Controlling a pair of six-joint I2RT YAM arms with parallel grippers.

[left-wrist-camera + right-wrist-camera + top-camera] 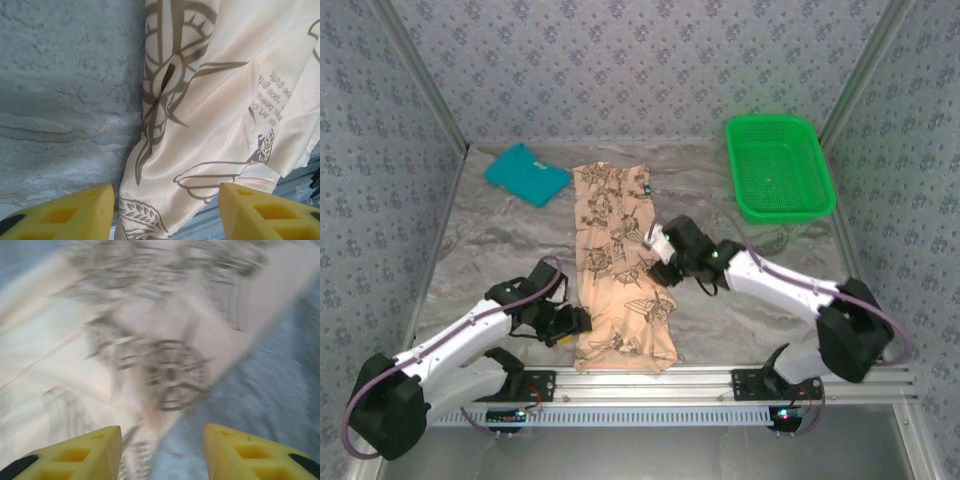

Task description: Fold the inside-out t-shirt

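The t-shirt [620, 270] is lying lengthwise between the grippers.
The left gripper [574, 326] is holding its jaws open, cloth edge just ahead; the right gripper [661, 271] is gaping likewise, gripping nothing.

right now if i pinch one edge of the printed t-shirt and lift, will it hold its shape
Probably not: the t-shirt lies flat in a long strip with soft creases, so it would likely drape and unfold. Its sheen in the left wrist view hints at smooth, possibly slippery cloth. Pushed, it would likely bunch on the table.
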